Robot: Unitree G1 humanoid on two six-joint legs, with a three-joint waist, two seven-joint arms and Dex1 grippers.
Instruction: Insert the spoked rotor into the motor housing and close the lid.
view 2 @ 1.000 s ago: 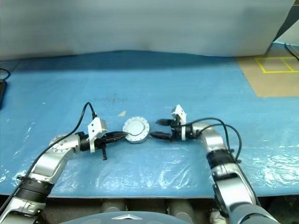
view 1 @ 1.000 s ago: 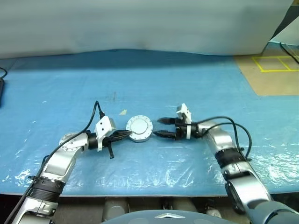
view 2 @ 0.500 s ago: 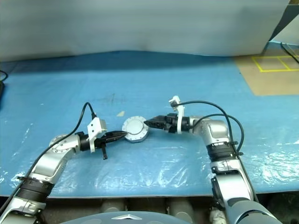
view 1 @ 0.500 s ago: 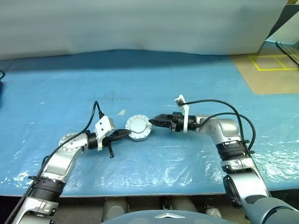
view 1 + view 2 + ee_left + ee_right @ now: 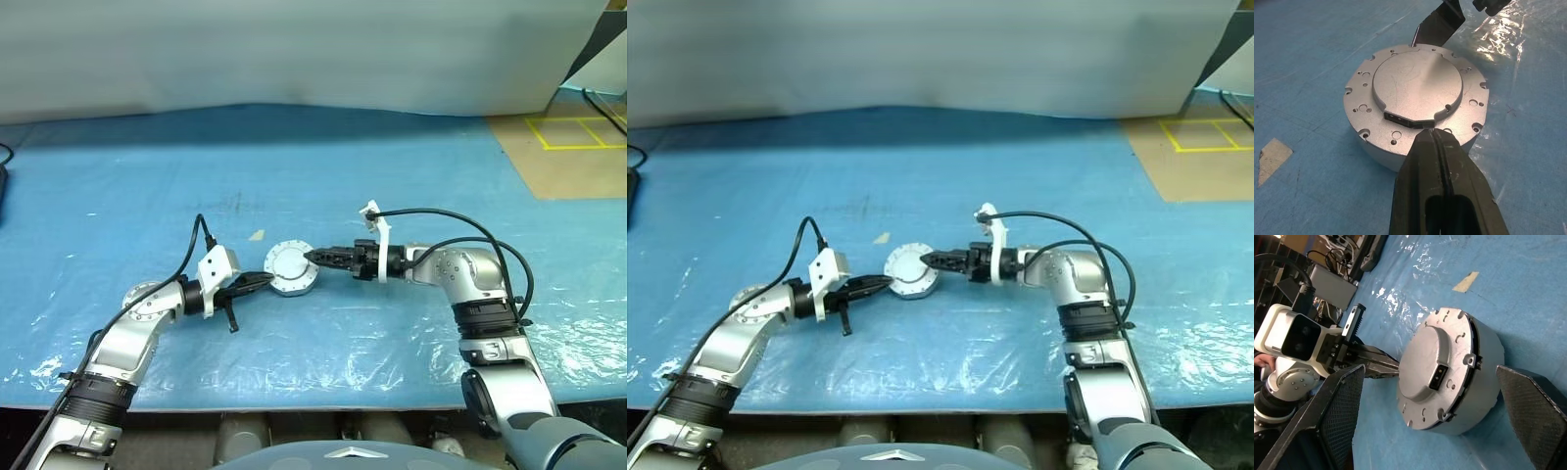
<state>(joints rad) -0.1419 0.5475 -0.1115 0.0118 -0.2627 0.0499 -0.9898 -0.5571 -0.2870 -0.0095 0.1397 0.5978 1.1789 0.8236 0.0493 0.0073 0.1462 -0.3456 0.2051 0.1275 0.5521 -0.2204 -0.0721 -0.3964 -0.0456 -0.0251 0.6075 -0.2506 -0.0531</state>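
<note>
The motor housing (image 5: 290, 270), lid (image 5: 1418, 87) fitted on top, sits on the blue worktop (image 5: 392, 176). My left hand (image 5: 266, 279), fingers together, touches its rim; my right hand (image 5: 312, 257) straddles it, fingers apart.

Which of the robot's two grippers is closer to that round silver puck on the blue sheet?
Left, narrowly. The left gripper, shut, has its tips at the silver puck rim. The right gripper, open, reaches over the opposite side, one finger on either side, not touching.
</note>
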